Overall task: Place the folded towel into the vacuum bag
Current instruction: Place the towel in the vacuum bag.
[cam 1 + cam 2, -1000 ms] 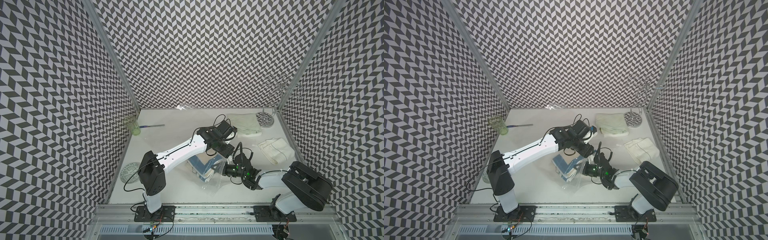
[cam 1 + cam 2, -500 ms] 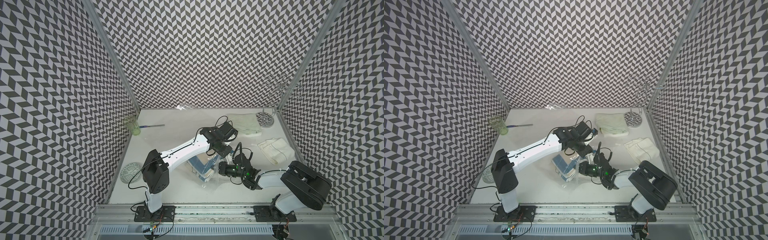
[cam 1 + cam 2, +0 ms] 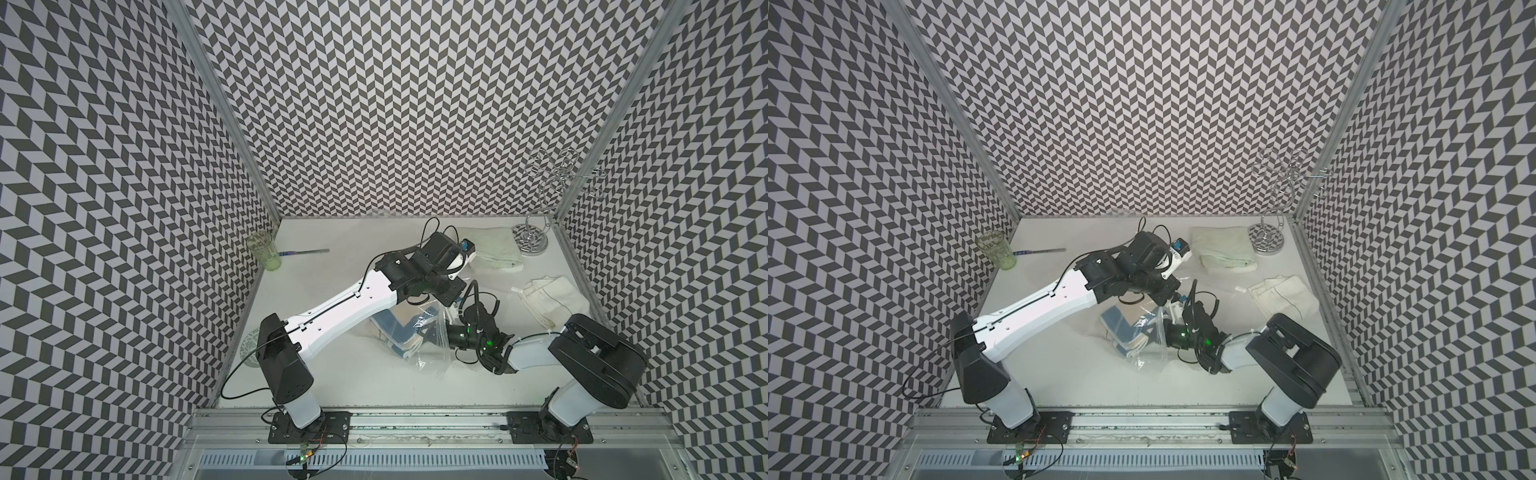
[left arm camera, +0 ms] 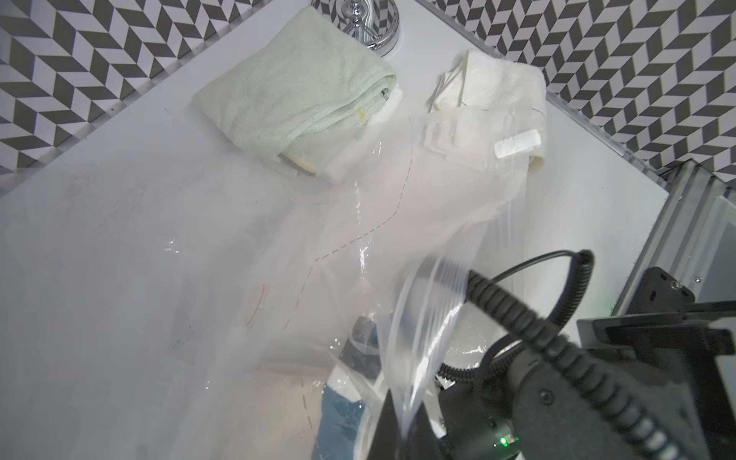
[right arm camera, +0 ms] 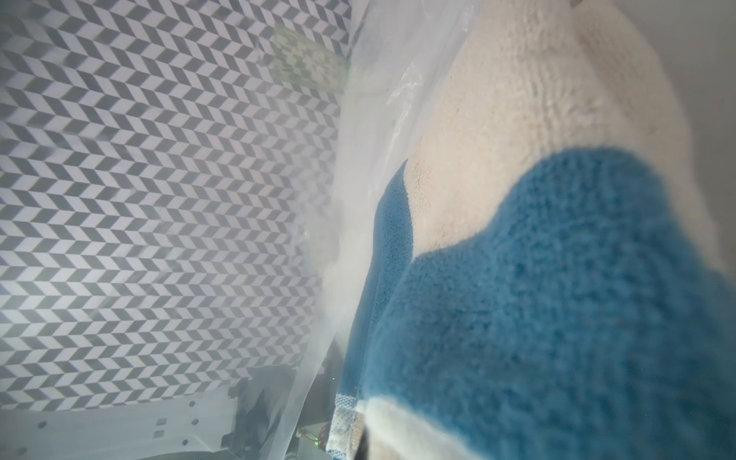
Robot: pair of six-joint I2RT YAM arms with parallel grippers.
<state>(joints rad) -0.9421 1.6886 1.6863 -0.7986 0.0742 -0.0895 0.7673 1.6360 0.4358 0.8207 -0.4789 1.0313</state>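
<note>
Nearest the front, the right gripper is clamped on the blue-and-cream folded towel, which lies ahead of it toward the robot's left, partly under the vacuum bag film. Just behind, the left gripper is closed, apparently pinching the bag's zip edge upward.

walls: dark grey and white chevrons
table: plain white
towel: blue and cream
bag: clear, glossy, with a dark dashed line and a white tab
far towel: pale green
right towel: cream, thin dark stripe
glass: tinted green (chevrons show through it)
stand: chrome
arms: white shells, black joints, a green light on the right
</note>
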